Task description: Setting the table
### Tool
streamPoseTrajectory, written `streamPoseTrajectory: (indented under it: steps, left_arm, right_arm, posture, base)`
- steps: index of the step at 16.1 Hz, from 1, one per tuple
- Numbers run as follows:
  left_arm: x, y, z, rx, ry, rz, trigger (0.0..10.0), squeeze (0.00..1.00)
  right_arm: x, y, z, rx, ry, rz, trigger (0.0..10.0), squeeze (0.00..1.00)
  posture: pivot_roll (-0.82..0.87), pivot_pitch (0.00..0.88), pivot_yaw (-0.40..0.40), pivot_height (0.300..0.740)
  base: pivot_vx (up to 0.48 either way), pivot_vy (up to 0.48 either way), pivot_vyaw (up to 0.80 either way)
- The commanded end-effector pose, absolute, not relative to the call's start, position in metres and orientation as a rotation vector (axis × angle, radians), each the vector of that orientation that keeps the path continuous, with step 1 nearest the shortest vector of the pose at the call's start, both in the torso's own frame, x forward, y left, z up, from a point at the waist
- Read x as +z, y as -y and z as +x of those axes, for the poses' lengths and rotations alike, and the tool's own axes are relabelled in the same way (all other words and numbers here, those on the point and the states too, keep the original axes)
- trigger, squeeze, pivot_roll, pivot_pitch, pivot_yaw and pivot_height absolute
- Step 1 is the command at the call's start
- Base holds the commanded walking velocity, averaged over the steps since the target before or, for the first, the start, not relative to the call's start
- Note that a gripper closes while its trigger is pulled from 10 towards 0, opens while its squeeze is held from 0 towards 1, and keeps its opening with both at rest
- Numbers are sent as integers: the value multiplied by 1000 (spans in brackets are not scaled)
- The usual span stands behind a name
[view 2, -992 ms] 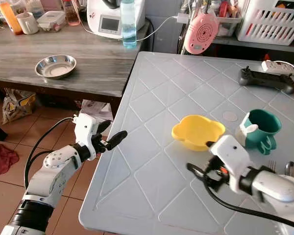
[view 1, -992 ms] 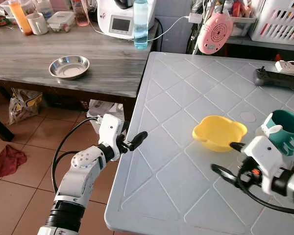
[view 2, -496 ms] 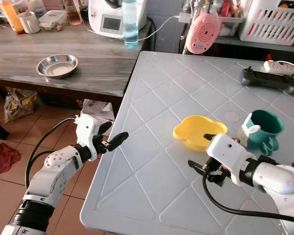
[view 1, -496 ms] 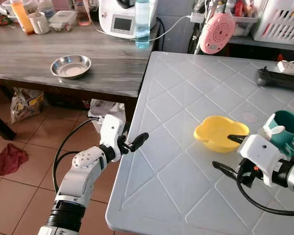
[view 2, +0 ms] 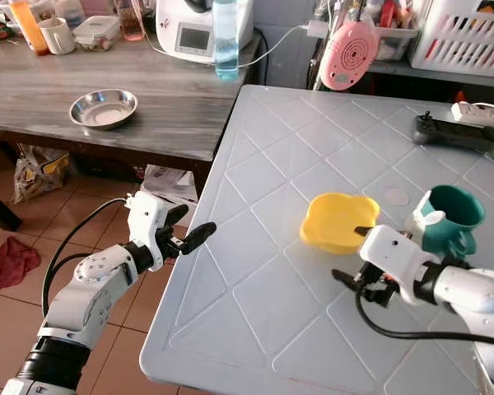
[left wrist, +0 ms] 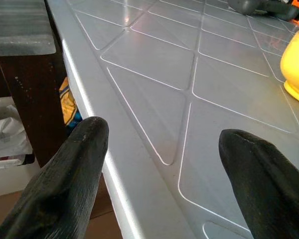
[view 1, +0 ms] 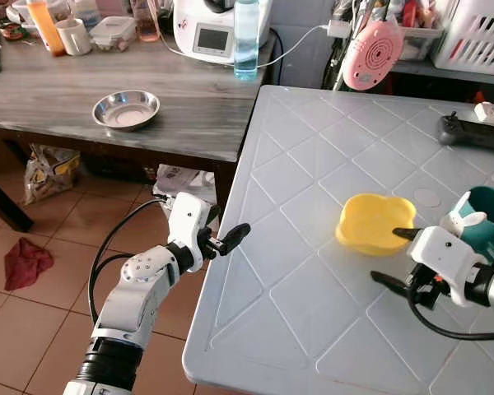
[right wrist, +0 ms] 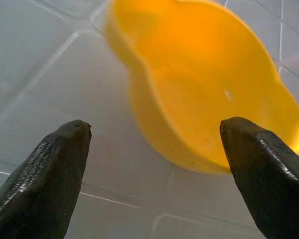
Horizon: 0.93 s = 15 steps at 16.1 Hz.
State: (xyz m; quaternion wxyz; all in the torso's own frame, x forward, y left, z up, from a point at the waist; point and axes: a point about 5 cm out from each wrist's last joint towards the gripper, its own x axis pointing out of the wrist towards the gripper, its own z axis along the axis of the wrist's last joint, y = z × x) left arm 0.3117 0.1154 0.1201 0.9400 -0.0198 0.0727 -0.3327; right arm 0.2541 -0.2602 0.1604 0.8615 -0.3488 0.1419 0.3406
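Glossy yellow plastic bowl (view 1: 372,224) on a smooth grey plastic table (view 1: 296,181); matt wooden counter (view 1: 82,86) beside.

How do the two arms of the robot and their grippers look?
Both arms are silver-white with rounded joints. A black cable loops along the left arm. The left gripper and right gripper each have two long, tapered black fingers on a white wrist block.

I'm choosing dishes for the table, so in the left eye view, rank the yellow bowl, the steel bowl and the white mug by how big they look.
1. yellow bowl
2. steel bowl, slightly smaller, though it sits farther from the camera
3. white mug, clearly smallest, and farthest away
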Motion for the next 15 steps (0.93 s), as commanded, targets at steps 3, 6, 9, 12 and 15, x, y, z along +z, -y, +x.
streamPoseTrajectory:
  steps: [3,6,9,12,15]
  left_arm:
    - [121,-113,310,-702,-152,-25,10000,0]
    - [121,-113,310,-700,-153,-25,10000,0]
    - [121,-112,310,-700,-155,-23,10000,0]
    - [119,-112,309,-701,-157,-24,10000,0]
    - [120,-111,309,-703,-156,-24,10000,0]
  right_arm:
    - [149,264,257,761,-329,-758,1137,0]
    - [147,260,255,807,-334,-726,0,0]
    - [147,256,256,822,-311,-743,0,0]
    - [150,251,257,808,-265,-787,0,0]
    - [155,251,262,764,-221,-819,0,0]
  posture:
    - [36,118,21,740]
    - [41,115,20,740]
    - [38,111,17,740]
    - [38,111,17,740]
    - [35,113,18,740]
  base:
    - [0,0,0]
    - [0,0,0]
    - [0,0,0]
    - [0,0,0]
    - [0,0,0]
